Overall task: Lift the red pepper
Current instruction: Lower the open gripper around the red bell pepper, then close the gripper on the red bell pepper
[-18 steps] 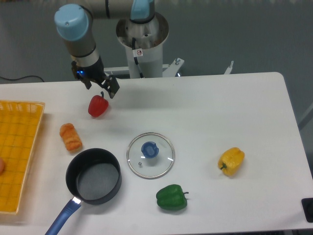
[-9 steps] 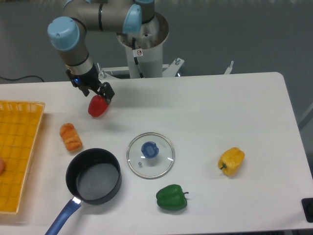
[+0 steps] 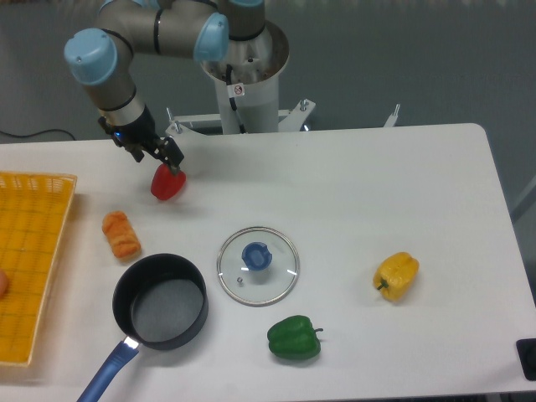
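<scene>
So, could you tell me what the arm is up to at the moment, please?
The arm has its gripper down at the top of the red pepper, near the back left of the white table. The pepper sits on the table, not lifted, and I cannot tell whether the fingers have closed on it. The yellow pepper, green pepper, glass lid, black pot and orange pastry lie apart from it.

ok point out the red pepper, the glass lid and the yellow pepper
red pepper [image 3: 167, 186], fixed camera, on its glossy lower body below the gripper
glass lid [image 3: 280, 270], fixed camera, on the clear glass right of the blue knob
yellow pepper [image 3: 397, 275], fixed camera, middle of its body
</scene>
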Action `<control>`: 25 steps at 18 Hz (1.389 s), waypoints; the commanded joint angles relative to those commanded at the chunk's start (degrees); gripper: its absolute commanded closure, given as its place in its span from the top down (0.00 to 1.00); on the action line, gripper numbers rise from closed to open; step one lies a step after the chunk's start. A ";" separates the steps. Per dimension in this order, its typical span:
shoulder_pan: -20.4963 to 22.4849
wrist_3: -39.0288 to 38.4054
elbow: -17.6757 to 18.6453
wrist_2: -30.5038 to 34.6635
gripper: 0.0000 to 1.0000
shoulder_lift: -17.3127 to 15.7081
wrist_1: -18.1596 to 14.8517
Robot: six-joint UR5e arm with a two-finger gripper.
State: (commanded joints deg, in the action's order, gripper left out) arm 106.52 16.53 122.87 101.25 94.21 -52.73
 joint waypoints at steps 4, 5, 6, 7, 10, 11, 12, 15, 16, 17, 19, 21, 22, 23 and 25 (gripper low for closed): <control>-1.76 -1.58 -0.17 2.46 1.00 3.08 0.96; -1.85 -1.67 -0.18 2.46 1.00 3.61 1.05; -1.85 -1.76 -0.18 2.46 1.00 3.96 1.49; -1.85 -1.67 -0.18 2.55 1.00 4.05 1.67; -1.85 -1.67 -0.35 2.55 1.00 4.75 1.76; -1.85 -1.67 -0.35 2.64 1.00 4.93 1.76; -1.85 -1.67 -0.44 3.07 1.00 5.19 1.76; -1.85 -1.67 -0.79 3.78 1.00 5.63 1.84; -1.85 -1.59 -0.79 3.87 1.00 5.89 1.85; -1.85 -1.58 -0.88 3.87 1.00 6.07 1.85; -1.85 -1.58 -0.88 3.96 1.00 6.51 1.85; -1.85 -1.58 -1.05 4.57 1.00 7.12 1.93; -1.85 -1.50 -1.05 4.75 1.00 7.56 2.02; -1.85 -1.50 -1.14 4.75 1.00 7.65 2.11; -1.85 -1.41 -1.14 4.75 1.00 8.00 2.11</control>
State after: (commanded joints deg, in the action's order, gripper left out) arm 104.68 15.12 121.73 106.00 102.22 -50.63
